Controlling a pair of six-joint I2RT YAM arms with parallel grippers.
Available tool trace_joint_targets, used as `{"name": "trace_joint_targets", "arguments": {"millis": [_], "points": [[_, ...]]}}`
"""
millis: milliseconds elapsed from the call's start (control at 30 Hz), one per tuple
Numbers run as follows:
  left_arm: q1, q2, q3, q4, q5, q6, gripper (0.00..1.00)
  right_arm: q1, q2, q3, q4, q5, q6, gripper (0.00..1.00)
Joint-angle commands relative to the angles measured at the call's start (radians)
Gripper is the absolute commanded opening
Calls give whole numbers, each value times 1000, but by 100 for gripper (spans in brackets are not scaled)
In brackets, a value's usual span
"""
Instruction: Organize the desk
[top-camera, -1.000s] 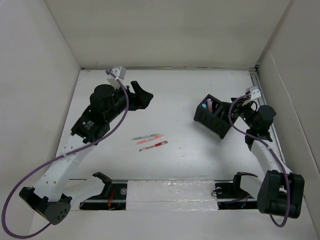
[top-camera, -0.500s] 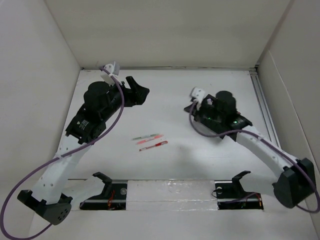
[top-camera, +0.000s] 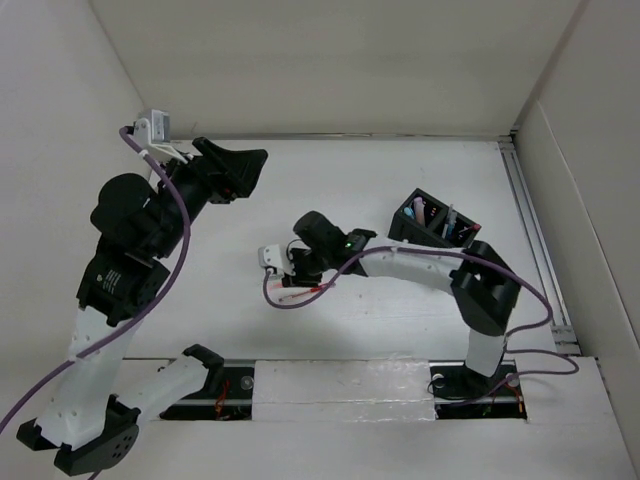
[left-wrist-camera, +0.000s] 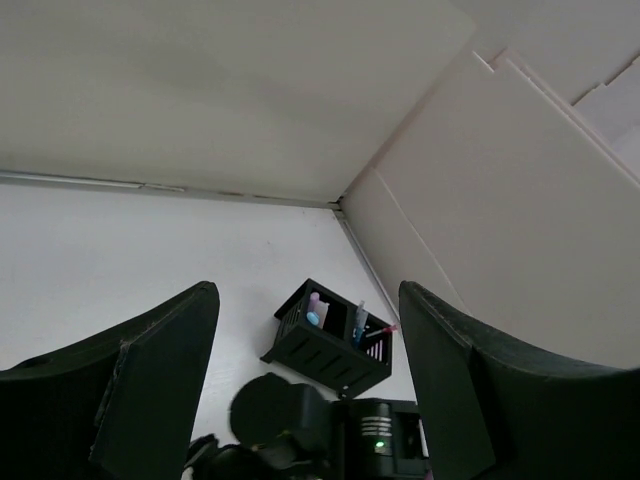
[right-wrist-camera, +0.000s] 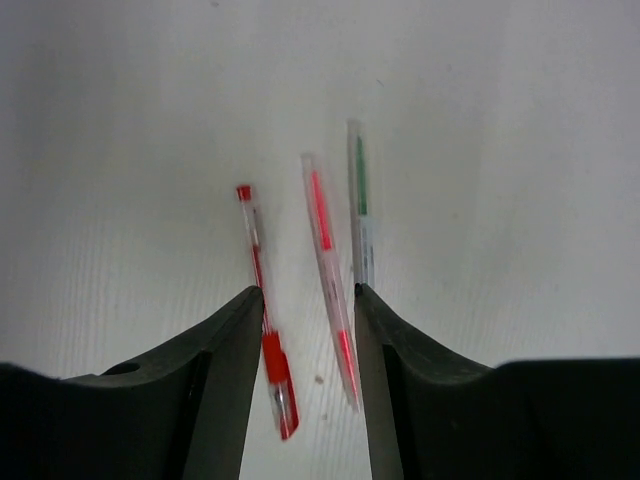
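Now, the right side first: my right gripper (right-wrist-camera: 307, 295) is hanging low over the bench (top-camera: 350, 180), jaws standing partly apart and holding nothing. Three pens are lying loose on the white top, directly under and ahead of it. The red pen (right-wrist-camera: 255, 250) is running just inside one finger. The pink pen (right-wrist-camera: 325, 250) is slanting through the gap between the fingers. The green pen (right-wrist-camera: 360, 200) is lying just ahead of the other finger's tip, close beside the pink one but apart from it.

My left gripper (left-wrist-camera: 307, 290) is riding high, well clear of the bench, jaws spread wide and empty. It is looking down toward the black organizer box (top-camera: 432, 238), which is sitting well off to the side of my right gripper, back along my right arm.

Progress, as I am judging it: the box is already carrying a few pens or markers standing in its compartments, so part of the tidying is looking done. The three loose pens are what is left, each needing a pick and a carry to the box. I am reading the present step as lining up on the pink pen, though the red one is lying close enough to get caught in the same close.
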Motion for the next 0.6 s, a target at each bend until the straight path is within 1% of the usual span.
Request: {"name": "trace_joint_targets", "arguments": {"millis": [0, 100, 133, 267, 567], "points": [[4, -30, -21, -8, -12, -6, 69, 59, 100, 124, -116, 47, -94, 47], [4, -48, -17, -37, -22, 16, 69, 74, 169, 170, -149, 38, -106, 47], [4, -50, -8, -42, -61, 20, 69, 88, 183, 193, -156, 47, -112, 47], [4, -61, 3, -59, -74, 33, 69, 110, 227, 221, -181, 56, -119, 47], [4, -85, -2, -91, -103, 57, 69, 119, 281, 241, -149, 75, -96, 43]]}}
